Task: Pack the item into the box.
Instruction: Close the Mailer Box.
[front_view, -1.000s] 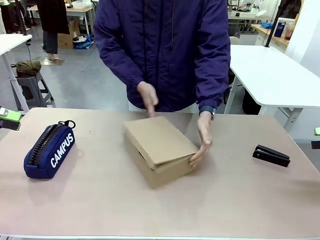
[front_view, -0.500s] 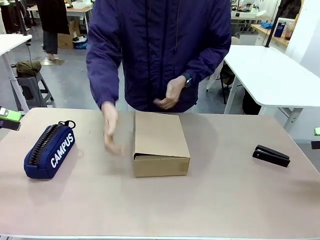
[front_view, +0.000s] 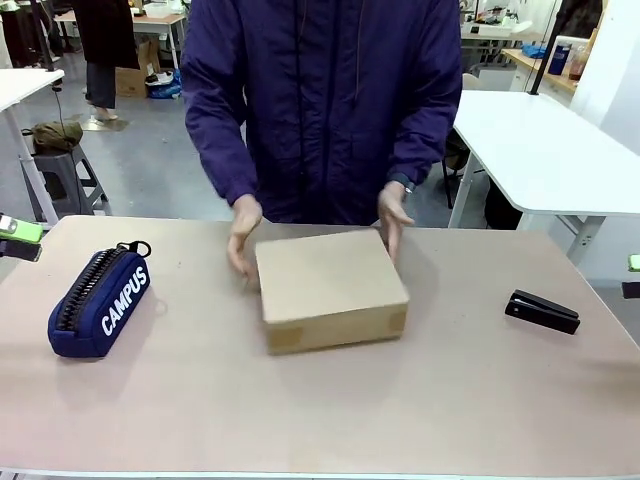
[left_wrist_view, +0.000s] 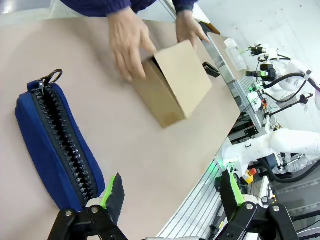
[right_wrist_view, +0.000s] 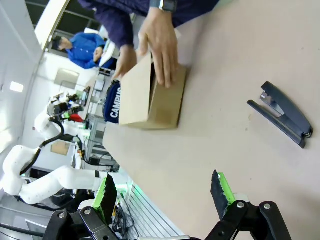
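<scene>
Landmark for all positions: the box (front_view: 330, 288), mid-table in front of the person.

Task status. The box lies nearly shut, flap not fully down, a gap on show under its edge. The knife cannot be found on the bare table; whether it sits inside the box cannot be told, since the contents are hidden. If it is inside, packing looks near done, with only the person's last settling of the box left; if not, everything remains.

Entries, left to right in the front view.

1. Left gripper (left_wrist_view: 170, 192): at the table edge well left of the box, fingers spread wide, holding nothing.
2. Pencil case (front_view: 100, 298): navy, "CAMPUS" in white, zip closed, well left of the box; contents hidden.
3. Person's hand (front_view: 243, 235): touching the box's far left corner.
4. Box: brown cardboard, nearly closed, lying flat and turned slightly askew to the table edge.
5. Person's other hand (front_view: 393, 216): resting at the box's far right corner.
6. Stapler (front_view: 542, 311): black, well right of the box, untouched.
7. Right gripper (right_wrist_view: 162, 192): at the table edge far right of the box, fingers wide apart, empty.
</scene>
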